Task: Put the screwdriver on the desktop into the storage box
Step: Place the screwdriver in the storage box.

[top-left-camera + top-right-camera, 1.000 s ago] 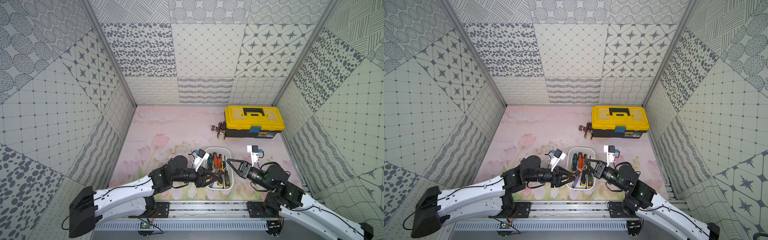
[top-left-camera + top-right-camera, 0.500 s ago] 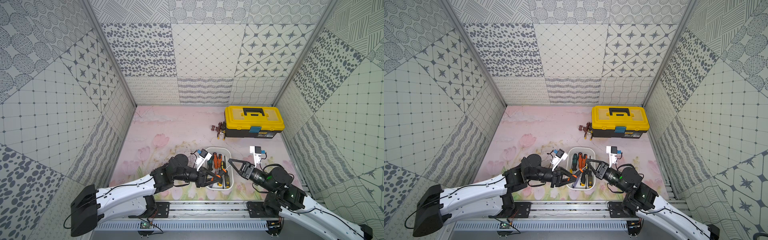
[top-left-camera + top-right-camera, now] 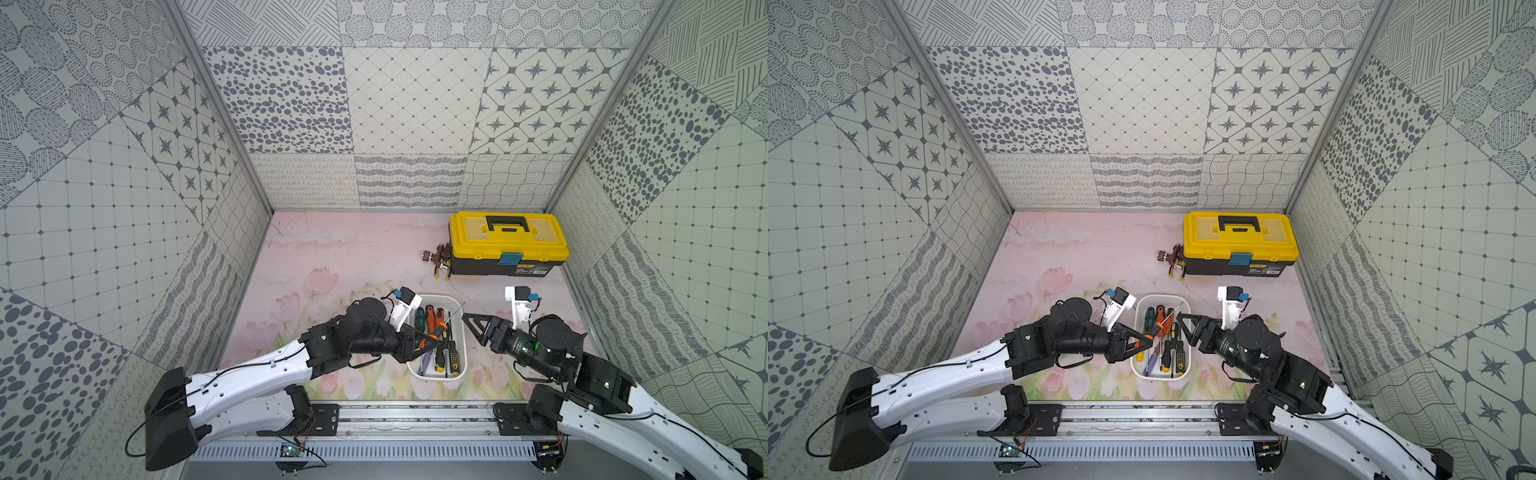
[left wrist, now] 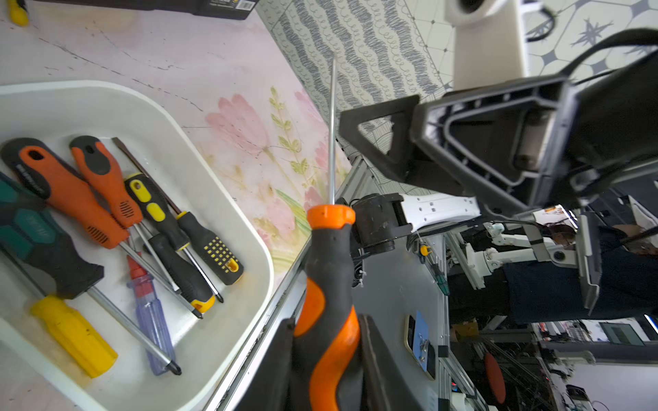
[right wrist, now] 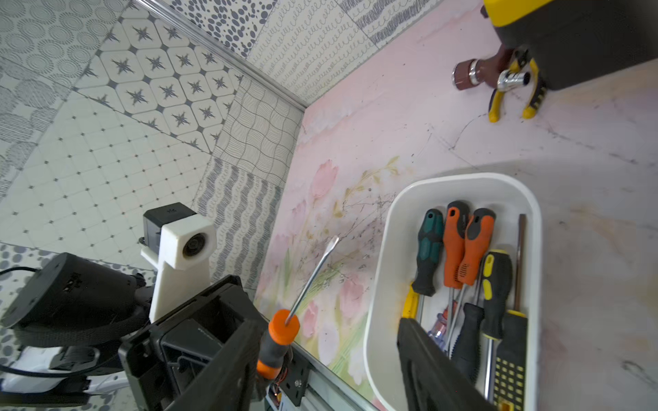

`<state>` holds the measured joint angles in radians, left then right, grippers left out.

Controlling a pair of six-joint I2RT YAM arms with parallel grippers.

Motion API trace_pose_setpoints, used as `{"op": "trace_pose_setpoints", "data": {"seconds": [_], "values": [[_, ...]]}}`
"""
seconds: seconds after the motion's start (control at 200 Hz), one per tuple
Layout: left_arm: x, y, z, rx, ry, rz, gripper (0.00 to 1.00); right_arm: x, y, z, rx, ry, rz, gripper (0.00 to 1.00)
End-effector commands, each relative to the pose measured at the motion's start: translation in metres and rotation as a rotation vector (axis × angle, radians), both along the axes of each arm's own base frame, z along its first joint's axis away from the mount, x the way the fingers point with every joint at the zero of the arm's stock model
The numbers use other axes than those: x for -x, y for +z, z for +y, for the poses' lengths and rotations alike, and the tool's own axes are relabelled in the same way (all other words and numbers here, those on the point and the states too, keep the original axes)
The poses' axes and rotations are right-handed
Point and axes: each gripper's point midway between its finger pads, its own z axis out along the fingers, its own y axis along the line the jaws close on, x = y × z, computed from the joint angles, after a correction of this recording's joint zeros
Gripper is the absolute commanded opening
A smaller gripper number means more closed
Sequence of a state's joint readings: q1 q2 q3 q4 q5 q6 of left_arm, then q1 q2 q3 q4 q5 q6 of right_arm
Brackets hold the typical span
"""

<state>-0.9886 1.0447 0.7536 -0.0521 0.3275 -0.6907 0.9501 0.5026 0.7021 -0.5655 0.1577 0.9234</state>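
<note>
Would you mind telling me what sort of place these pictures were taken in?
Probably a robot test cell in a lab, not a real workshop: patterned panel walls box in a tulip-printed desktop, two white robot arms sit on a metal rail, and screwdrivers fill a storage box near a yellow toolbox.

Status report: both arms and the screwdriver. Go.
Left gripper shut on orange-black screwdriver, by the handle. Right gripper open, empty, beside storage box. Screwdriver over box, not yet in. Other screwdrivers already inside; shaft tip close to right gripper.
</note>
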Motion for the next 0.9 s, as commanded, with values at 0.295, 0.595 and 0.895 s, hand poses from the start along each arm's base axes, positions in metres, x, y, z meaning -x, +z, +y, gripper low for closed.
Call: {"op": "trace_pose_setpoints", "data": {"seconds": [0.295, 0.595, 0.895], "values": [[0.029, -0.025, 0.027, -0.373, -0.214, 0.035, 0.0, 0.025, -0.01, 0.033, 0.372, 0.332, -0.136, 0.67], [0.058, -0.008, 0.058, -0.465, -0.361, -0.114, 0.0, 0.054, 0.014, 0.075, 0.238, 0.584, -0.172, 0.74], [0.074, 0.005, 0.062, -0.414, -0.434, -0.174, 0.0, 0.073, 0.001, 0.106, 0.182, 0.758, -0.108, 0.73]]}}
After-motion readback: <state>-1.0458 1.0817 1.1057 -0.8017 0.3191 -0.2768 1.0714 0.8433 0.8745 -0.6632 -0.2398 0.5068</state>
